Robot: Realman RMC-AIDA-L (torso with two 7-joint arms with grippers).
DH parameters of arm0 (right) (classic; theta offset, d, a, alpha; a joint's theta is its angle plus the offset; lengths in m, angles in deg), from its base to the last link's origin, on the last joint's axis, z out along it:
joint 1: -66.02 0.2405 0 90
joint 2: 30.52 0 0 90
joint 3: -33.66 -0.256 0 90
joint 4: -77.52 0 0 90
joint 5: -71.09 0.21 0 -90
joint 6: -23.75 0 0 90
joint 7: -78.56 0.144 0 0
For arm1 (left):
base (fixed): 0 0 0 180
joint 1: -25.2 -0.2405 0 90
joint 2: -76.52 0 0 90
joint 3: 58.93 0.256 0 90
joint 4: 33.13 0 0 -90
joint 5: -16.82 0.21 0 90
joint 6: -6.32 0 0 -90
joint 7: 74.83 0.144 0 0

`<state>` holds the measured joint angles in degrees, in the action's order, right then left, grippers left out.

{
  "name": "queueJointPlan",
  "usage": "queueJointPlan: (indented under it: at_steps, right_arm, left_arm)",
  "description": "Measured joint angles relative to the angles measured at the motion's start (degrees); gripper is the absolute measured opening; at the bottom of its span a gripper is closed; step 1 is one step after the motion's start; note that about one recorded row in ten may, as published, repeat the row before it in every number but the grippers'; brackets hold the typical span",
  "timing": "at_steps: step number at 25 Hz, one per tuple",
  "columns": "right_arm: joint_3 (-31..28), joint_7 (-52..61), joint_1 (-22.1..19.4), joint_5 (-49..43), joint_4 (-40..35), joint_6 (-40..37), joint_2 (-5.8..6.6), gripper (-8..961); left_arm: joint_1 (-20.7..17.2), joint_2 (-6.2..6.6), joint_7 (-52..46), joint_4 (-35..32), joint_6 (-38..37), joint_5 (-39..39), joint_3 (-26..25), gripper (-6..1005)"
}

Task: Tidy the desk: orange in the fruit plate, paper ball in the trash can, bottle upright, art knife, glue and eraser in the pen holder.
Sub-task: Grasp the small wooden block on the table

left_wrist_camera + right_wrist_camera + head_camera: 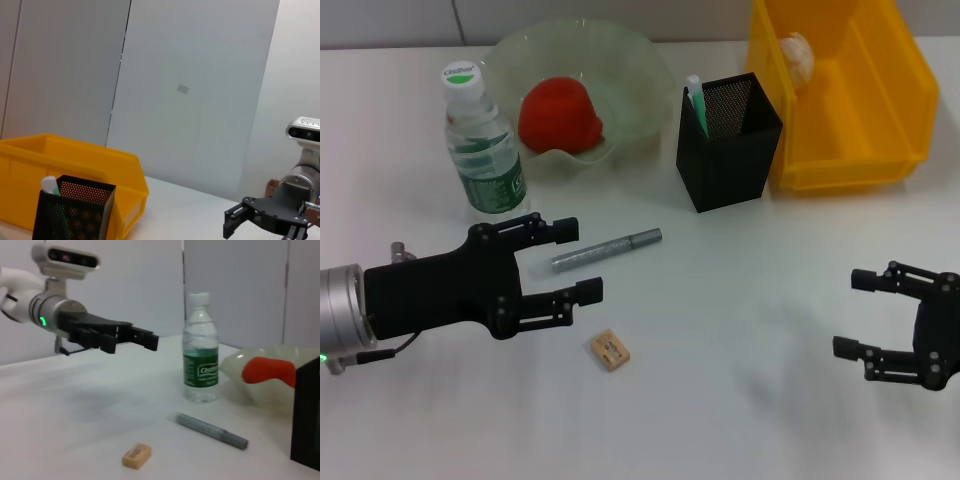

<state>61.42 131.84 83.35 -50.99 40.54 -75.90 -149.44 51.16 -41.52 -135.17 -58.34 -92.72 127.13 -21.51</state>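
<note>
Eraser and art knife are left lying mid-frame on the counter; the left gripper is held spread above them, ready to descend. Lower right, the right gripper is parked open.

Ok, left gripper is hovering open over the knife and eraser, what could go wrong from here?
1. The art knife lies flat and thin on the table; the open left gripper may slip off it or roll it away.
2. The bottle stands upright just behind the gripper, so a swing could topple it.
3. The pen holder mouth is narrow and already holds the glue; a tilted drop could miss.
The right gripper hangs open, apart.
</note>
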Motion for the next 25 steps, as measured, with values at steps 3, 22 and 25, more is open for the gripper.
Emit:
queueJointPlan:
  at_steps: [3,22,25]
  right_arm:
    - [-0.10,-0.04,0.10,0.02,0.52,0.25,0.00,809]
    - [-0.89,0.12,0.77,0.01,0.77,0.61,0.01,809]
    - [-1.14,0.11,0.80,0.02,0.71,0.61,0.01,808]
  left_arm:
    - [0.17,0.02,-0.34,0.00,0.05,0.00,0.01,755]
    - [4.41,-0.24,-19.39,-8.35,0.17,5.89,3.03,738]
    - [4.77,-0.34,-25.46,-12.82,0.17,6.22,6.47,736]
